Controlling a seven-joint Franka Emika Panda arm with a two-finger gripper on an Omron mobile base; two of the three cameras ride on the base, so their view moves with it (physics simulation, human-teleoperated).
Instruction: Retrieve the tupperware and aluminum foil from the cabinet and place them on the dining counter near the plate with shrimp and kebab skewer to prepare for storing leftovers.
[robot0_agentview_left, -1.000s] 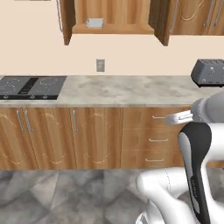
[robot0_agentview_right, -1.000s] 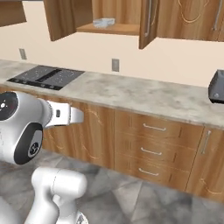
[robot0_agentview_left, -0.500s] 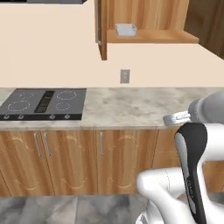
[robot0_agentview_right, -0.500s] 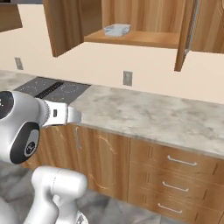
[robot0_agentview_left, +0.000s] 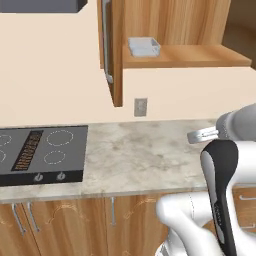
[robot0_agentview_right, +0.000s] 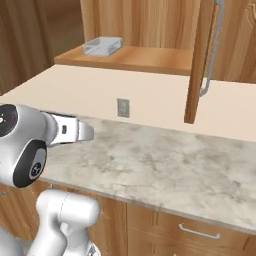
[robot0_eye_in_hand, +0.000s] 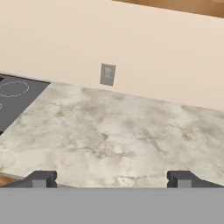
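The cabinet (robot0_agentview_left: 175, 30) (robot0_agentview_right: 150, 30) hangs open above the worktop, its door (robot0_agentview_left: 115, 55) (robot0_agentview_right: 199, 65) swung out with the silver bar handle on it. The pale tupperware (robot0_agentview_left: 144, 46) (robot0_agentview_right: 103, 45) sits on the cabinet shelf near its left end. My gripper (robot0_eye_in_hand: 113, 179) is open with nothing between its fingertips; it hovers low over the marbled worktop, facing the wall and well below the shelf. The aluminum foil, the dining counter and the plate with shrimp and kebab skewer are out of view.
A marbled worktop (robot0_agentview_left: 145, 155) (robot0_agentview_right: 165, 165) (robot0_eye_in_hand: 113, 131) runs under the cabinet, with a black cooktop (robot0_agentview_left: 40, 155) (robot0_eye_in_hand: 13, 96) at its left. A wall outlet (robot0_agentview_left: 140, 107) (robot0_agentview_right: 122, 107) (robot0_eye_in_hand: 107, 74) sits on the beige wall. Wooden drawers (robot0_agentview_right: 200, 232) lie below.
The base has driven toward the worktop, so the whole scene has shifted and the open cabinet and tupperware loom larger. The gripper stays open.
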